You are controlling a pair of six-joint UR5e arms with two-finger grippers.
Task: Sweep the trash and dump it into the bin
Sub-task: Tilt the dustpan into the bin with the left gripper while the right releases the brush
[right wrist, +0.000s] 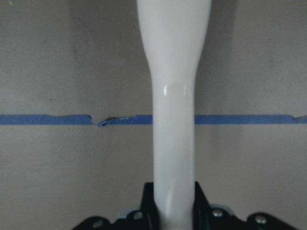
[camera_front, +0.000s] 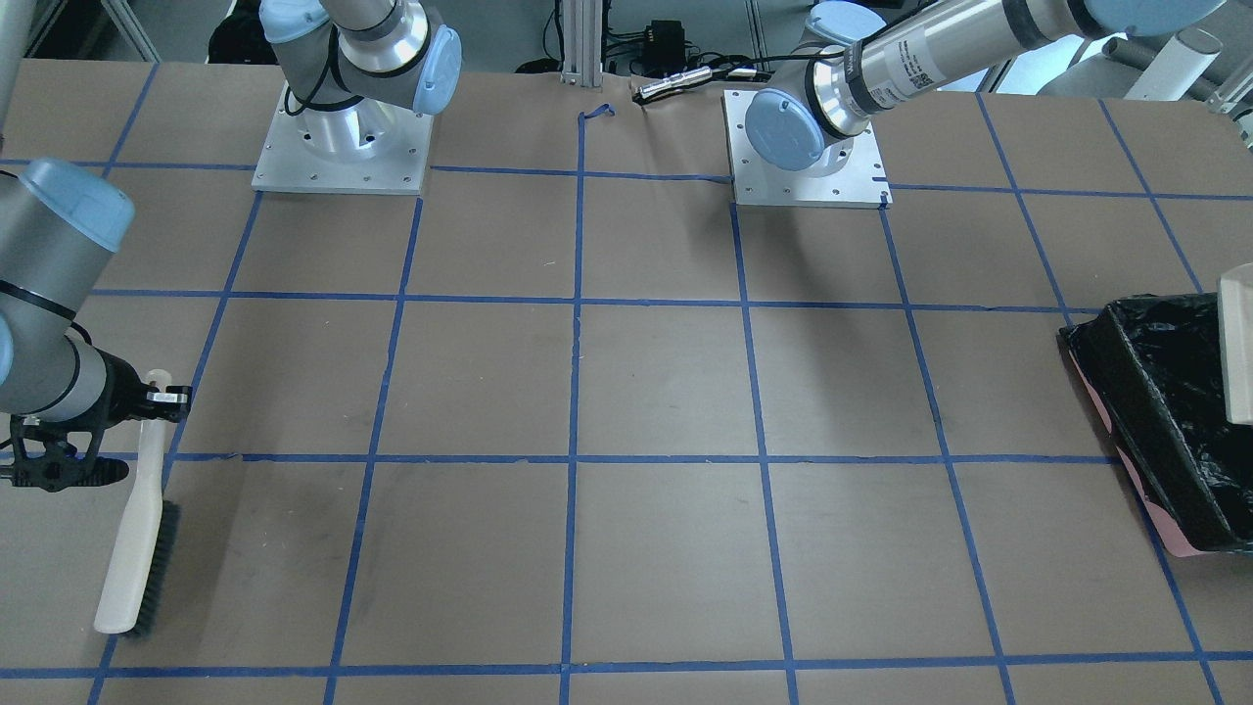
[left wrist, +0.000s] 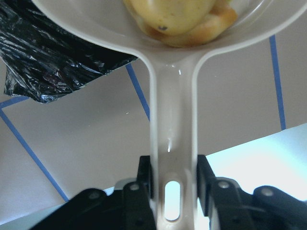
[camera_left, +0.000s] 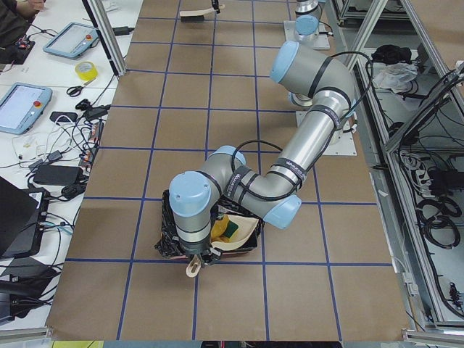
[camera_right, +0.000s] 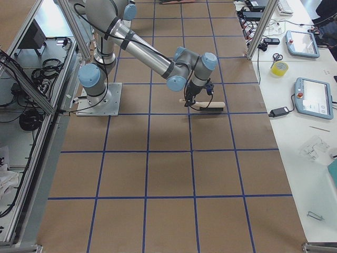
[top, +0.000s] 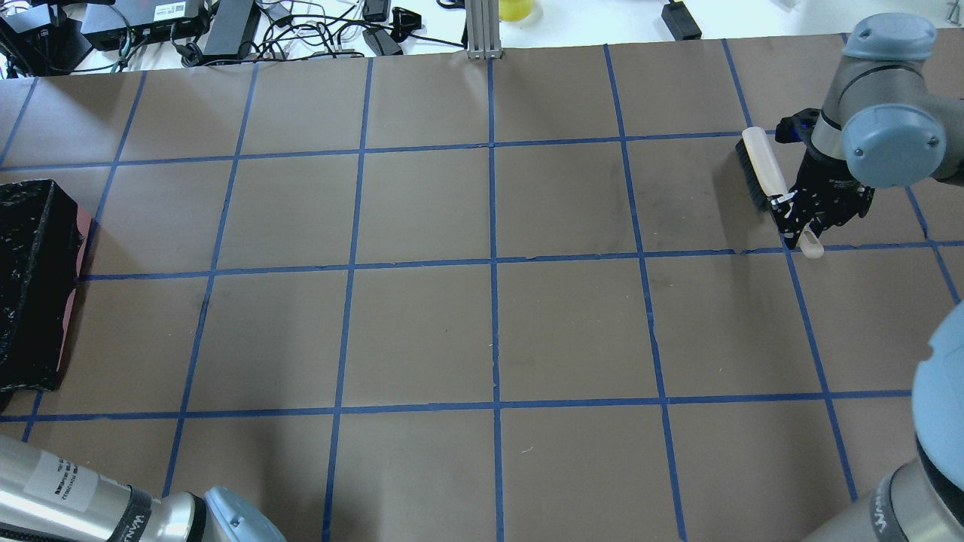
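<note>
My left gripper (left wrist: 173, 167) is shut on the handle of the beige dustpan (left wrist: 172, 110) and holds it over the bin (camera_left: 168, 235), a pink container with a black bag (camera_front: 1165, 421) at the table's left end (top: 30, 278). In the pan lie the glossy yellow lump (left wrist: 168, 14), the tan bread piece (left wrist: 218, 26) and the green-and-yellow sponge (camera_left: 232, 229). My right gripper (top: 798, 214) is shut on the white handle of a brush (top: 759, 169), low over the table at the far right end (camera_front: 137, 539).
The brown table has a blue tape grid (top: 493, 263). The two arm bases (camera_front: 343, 147) stand on metal plates at the robot's edge. Cables and boxes (top: 226, 30) lie beyond the far edge.
</note>
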